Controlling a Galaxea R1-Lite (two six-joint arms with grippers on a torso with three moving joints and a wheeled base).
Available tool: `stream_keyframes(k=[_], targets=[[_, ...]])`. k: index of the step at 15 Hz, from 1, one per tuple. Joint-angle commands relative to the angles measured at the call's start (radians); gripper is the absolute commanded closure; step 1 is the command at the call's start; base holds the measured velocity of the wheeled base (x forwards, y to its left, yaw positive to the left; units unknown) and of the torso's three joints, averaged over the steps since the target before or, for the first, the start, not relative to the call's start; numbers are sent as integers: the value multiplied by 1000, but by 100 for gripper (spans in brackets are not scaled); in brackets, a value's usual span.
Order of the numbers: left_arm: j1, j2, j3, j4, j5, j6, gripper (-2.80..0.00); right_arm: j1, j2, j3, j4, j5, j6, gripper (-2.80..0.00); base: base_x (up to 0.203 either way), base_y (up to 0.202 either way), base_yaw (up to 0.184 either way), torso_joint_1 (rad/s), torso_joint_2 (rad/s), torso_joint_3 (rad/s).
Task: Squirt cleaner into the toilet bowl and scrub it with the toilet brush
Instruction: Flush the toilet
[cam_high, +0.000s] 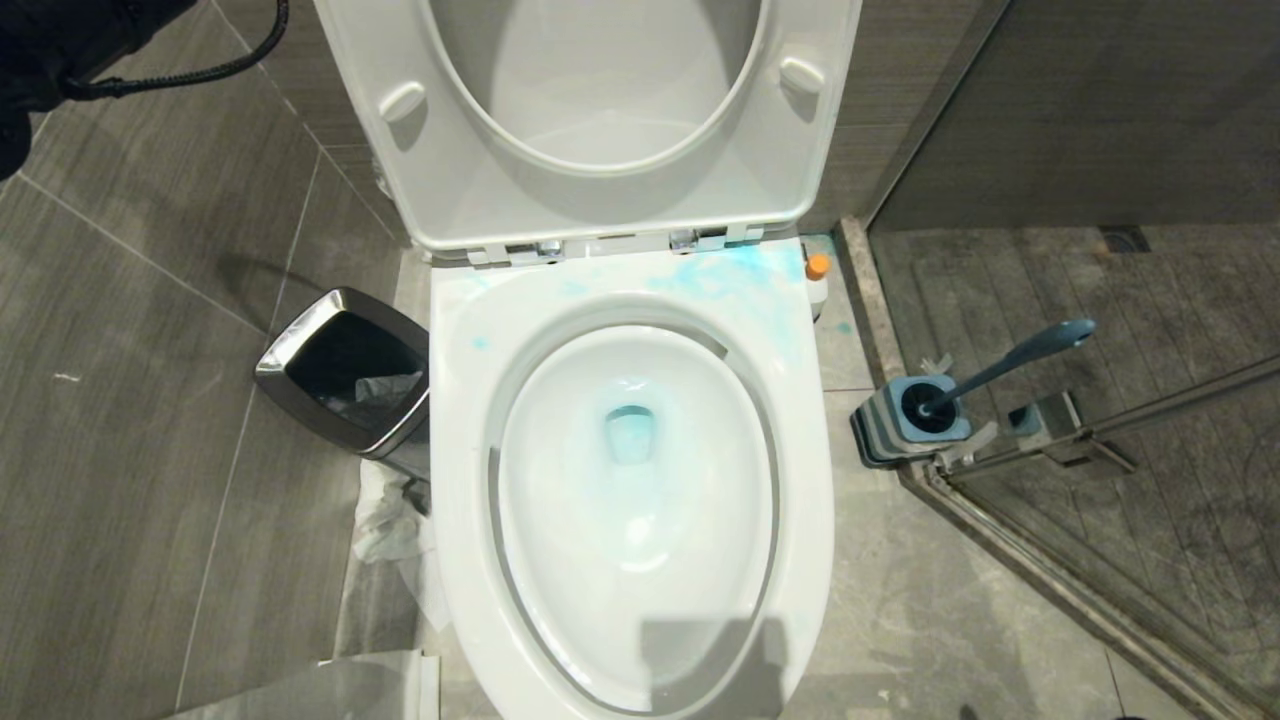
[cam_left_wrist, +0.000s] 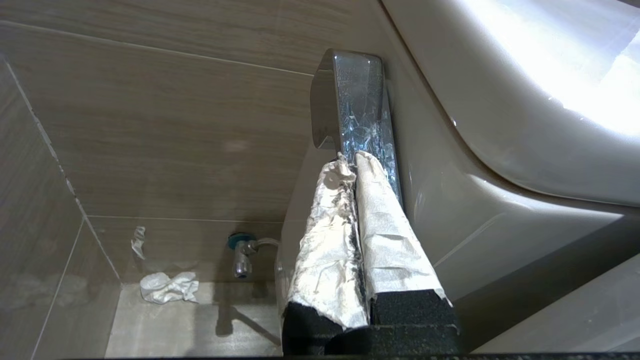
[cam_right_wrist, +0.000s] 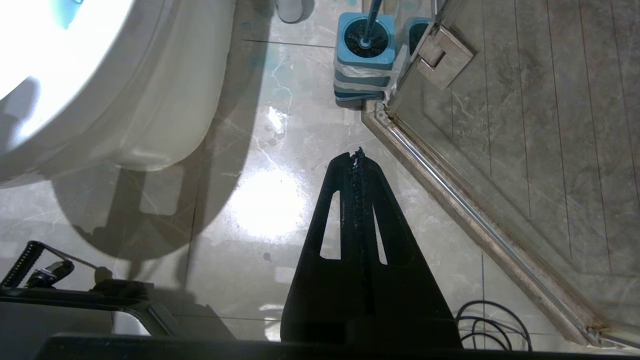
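Note:
The white toilet bowl (cam_high: 800, 500) stands open with its seat and lid raised. Pale blue cleaner (cam_high: 735, 280) smears the back of the rim, and the water at the drain (cam_high: 630, 432) is tinted blue. The toilet brush (cam_high: 1010, 360) stands in its blue-grey stand (cam_high: 880, 432) on the floor right of the bowl, also in the right wrist view as the toilet brush (cam_right_wrist: 364, 40). My left gripper (cam_left_wrist: 352, 161), its fingers wrapped in foil, is shut and empty at the chrome flush lever on the tank's side. My right gripper (cam_right_wrist: 357, 156) hangs shut and empty over the floor.
A chrome-rimmed waste bin (cam_high: 345, 372) stands left of the bowl; the left gripper's tips are close to the flush lever. An orange-capped bottle (cam_high: 817, 270) sits behind the rim. A glass shower door frame (cam_high: 1050, 560) bounds the right. Crumpled paper (cam_left_wrist: 167, 287) and a water valve (cam_left_wrist: 242, 255) lie by the wall.

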Motion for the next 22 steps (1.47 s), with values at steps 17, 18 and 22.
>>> stream_keyframes(k=[17, 18, 22], targets=[[-36, 40, 1, 6, -6, 2, 0, 0, 1, 0, 0, 0, -1, 0, 0, 0, 0, 0, 0, 0], [-36, 37, 1, 6, -6, 2, 0, 0, 1, 0, 0, 0, -1, 0, 0, 0, 0, 0, 0, 0], [-36, 20, 1, 7, -4, 4, 0, 0, 1, 0, 0, 0, -1, 0, 0, 0, 0, 0, 0, 0]])
